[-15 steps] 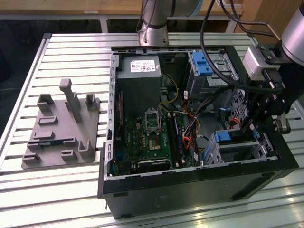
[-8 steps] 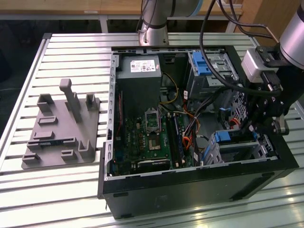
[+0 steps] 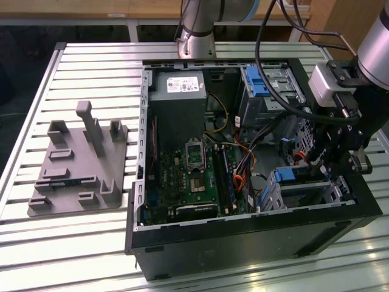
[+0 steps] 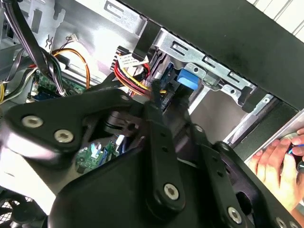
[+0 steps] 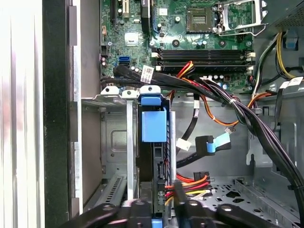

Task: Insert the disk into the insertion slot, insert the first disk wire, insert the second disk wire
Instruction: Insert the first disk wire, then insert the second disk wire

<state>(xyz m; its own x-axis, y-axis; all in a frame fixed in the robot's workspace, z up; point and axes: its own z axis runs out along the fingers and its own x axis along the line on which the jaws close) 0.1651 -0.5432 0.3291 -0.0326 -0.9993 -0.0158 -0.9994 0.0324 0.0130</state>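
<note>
1. Since the disk sits seated in the insertion slot, at about four o'clock inside the computer case in the exterior view, I judge the first step done.
2. My fingers are opening, letting go of the plug end of the first disk wire, the red, yellow and black bundle, right at the disk's edge. Whether it is fully home I cannot tell.
3. The second disk wire, black with a blue tab at its plug, hangs loose near the slot, unplugged.

Smooth blue plastic on disk, matt grey metal insertion slot
</note>
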